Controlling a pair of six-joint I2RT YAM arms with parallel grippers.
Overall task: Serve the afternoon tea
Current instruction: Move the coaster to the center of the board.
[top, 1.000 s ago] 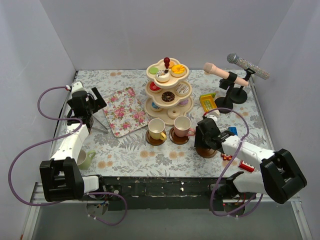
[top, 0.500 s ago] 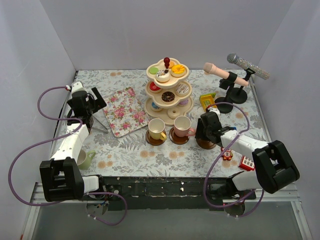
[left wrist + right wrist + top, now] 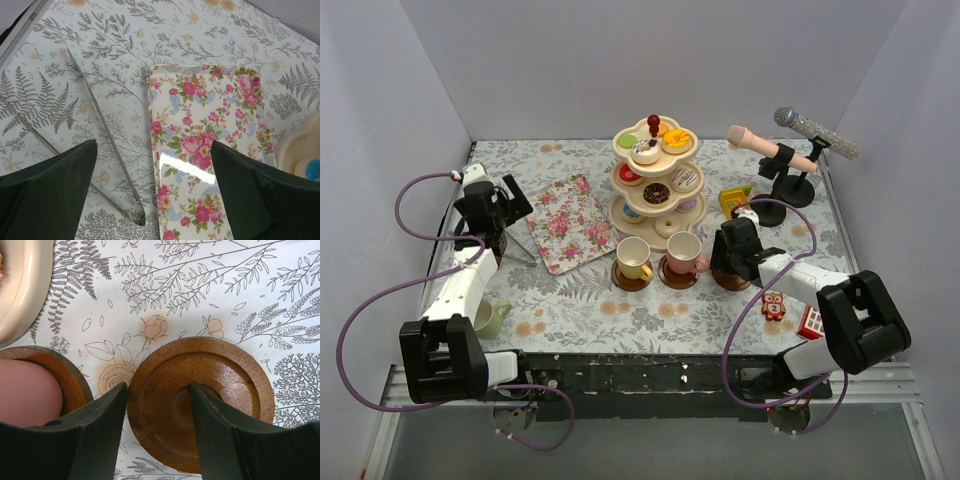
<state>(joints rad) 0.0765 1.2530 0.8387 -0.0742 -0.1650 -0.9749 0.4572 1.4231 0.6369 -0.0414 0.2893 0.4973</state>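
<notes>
The cream three-tier stand with a red knob holds toy donuts and cakes at the back centre. A yellow cup and a pink cup stand on brown saucers in front of it. A green cup stands by the left arm's base. My right gripper is part open around the rim of a bare brown saucer, one finger outside its left edge and one on its centre. This saucer lies right beside the pink cup's saucer. My left gripper is open and empty above the floral tray's left edge.
A floral tray lies at left centre with metal tongs beside it. Two microphones on stands are at the back right. A yellow block, a small red figure block and a red block lie near the right arm.
My right gripper has moved the bare saucer away from the table's front, up beside the pink cup's saucer, uncovering the small red blocks. The left arm has not moved.
</notes>
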